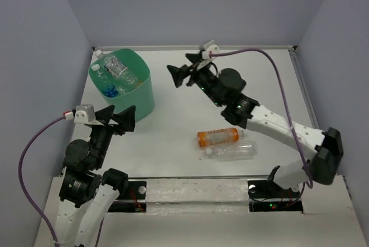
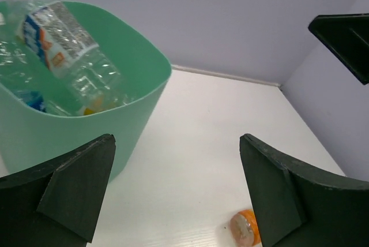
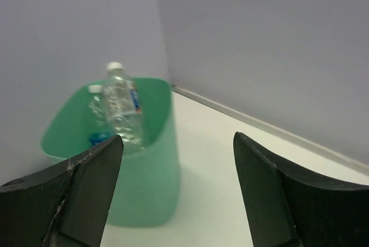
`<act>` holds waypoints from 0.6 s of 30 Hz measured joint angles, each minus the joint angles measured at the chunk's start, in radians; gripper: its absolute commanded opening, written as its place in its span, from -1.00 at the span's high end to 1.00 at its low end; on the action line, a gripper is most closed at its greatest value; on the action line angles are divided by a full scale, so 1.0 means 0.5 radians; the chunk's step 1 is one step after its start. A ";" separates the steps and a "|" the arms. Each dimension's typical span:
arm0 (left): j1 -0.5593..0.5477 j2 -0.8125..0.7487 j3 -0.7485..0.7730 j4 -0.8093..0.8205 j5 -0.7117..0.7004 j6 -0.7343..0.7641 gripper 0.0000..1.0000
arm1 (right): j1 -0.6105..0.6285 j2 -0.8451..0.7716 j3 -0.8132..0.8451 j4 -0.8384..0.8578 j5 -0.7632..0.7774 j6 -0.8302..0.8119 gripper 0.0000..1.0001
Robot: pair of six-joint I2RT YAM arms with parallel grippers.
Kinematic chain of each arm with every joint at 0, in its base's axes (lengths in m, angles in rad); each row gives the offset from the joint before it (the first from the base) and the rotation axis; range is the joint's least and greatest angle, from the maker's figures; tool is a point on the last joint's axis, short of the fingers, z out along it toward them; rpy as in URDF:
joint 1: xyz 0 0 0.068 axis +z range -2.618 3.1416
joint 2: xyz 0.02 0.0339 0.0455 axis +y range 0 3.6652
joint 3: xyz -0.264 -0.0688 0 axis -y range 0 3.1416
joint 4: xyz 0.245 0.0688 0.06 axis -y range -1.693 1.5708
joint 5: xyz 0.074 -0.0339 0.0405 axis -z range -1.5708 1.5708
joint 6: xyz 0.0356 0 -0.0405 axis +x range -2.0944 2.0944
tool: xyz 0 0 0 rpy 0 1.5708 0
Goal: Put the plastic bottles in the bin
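Note:
The mint-green bin (image 1: pixel 145 96) stands at the back left and holds several clear bottles; a blue-labelled one (image 1: pixel 116 65) sticks up above the rim. An orange bottle with a white cap (image 1: pixel 218 137) and a clear bottle (image 1: pixel 230 152) lie side by side on the table, front of centre. My left gripper (image 1: pixel 118 115) is open and empty, just in front of the bin. My right gripper (image 1: pixel 183 67) is open and empty, in the air to the right of the bin. The left wrist view shows the bin (image 2: pixel 135 111), a labelled bottle (image 2: pixel 55 33) and the orange bottle's end (image 2: pixel 245 228).
Grey walls enclose the white table on three sides. The right wrist view shows the bin (image 3: pixel 153 172) with a bottle (image 3: pixel 122 108) against the left wall. A finger of the right gripper (image 2: pixel 346 39) shows at the top right of the left wrist view.

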 measured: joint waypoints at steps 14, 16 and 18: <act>-0.633 0.998 -0.021 0.465 0.484 -0.161 -0.98 | -0.308 -1.619 -1.662 -0.461 0.769 0.629 -0.38; -0.943 1.223 0.047 0.472 0.317 -0.142 -0.98 | -0.315 -1.756 -1.705 -0.567 0.798 0.700 -0.38; -1.210 1.540 0.199 0.480 0.136 -0.078 -0.98 | -0.317 -1.885 -1.720 -0.674 0.814 0.771 -0.38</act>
